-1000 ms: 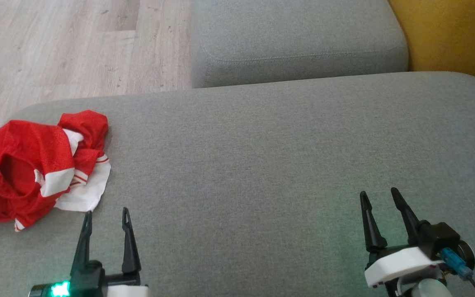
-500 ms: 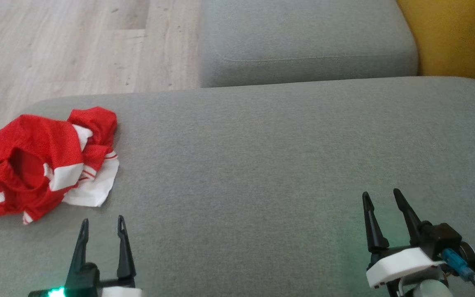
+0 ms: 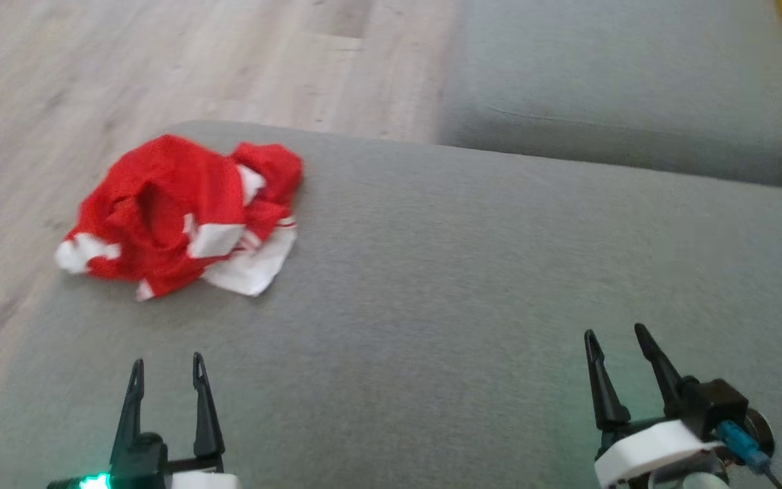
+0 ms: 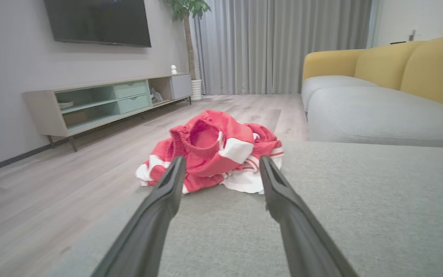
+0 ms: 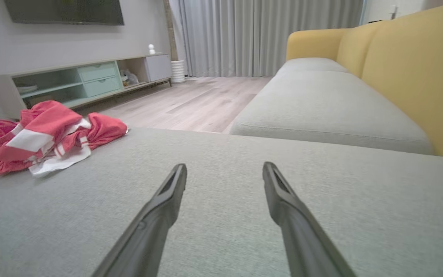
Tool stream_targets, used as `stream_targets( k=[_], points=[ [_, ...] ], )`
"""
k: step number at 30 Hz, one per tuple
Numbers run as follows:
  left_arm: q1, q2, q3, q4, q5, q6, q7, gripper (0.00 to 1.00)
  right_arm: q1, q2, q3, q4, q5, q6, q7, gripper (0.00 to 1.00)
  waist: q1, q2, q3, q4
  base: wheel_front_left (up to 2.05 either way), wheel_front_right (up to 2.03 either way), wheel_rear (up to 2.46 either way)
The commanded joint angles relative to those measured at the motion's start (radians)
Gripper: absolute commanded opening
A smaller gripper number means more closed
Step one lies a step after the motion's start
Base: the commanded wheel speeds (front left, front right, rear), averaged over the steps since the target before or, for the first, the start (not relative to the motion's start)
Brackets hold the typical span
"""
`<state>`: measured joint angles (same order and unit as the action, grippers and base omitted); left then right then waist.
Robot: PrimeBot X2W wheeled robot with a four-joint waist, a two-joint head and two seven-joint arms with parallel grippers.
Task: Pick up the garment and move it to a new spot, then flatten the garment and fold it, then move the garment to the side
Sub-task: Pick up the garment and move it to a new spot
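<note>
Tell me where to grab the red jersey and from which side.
On the garment, pinch the raised red ridge around the opening, coming low from the near side with the left tool, which faces it. It stands proud; the white flap lies flat.

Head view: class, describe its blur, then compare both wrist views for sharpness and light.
Head view: smeared throughout, worst on the floor and the jersey. Left wrist view: jersey fairly crisp, light soft and even. Right wrist view: cushion weave clear, no glare.
</note>
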<state>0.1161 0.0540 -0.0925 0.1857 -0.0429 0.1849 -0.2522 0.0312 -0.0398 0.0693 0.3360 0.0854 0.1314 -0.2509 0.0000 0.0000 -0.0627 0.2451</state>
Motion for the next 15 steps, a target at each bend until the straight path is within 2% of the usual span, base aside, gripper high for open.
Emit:
stream_targets(
  k=[1,9,15],
  points=[
    [-0.023,-0.002,0.034,-0.037,0.007,0.004,-0.01,1.0,-0.024,-0.01,0.026,-0.029,0.002,-0.001,-0.011,1.0,0.0,0.0,-0.013,0.069,0.0,0.0,0.0],
    [0.0,-0.002,0.056,-0.061,0.011,0.009,-0.01,1.0,-0.018,-0.01,0.041,-0.027,0.008,-0.001,-0.011,1.0,0.0,0.0,-0.009,0.196,0.0,0.0,0.0],
    [-0.044,0.002,0.087,-0.099,0.014,0.012,-0.01,1.0,-0.014,-0.01,0.032,-0.027,-0.026,-0.001,-0.011,1.0,0.0,0.0,0.054,0.238,0.0,0.0,0.0]
  ],
)
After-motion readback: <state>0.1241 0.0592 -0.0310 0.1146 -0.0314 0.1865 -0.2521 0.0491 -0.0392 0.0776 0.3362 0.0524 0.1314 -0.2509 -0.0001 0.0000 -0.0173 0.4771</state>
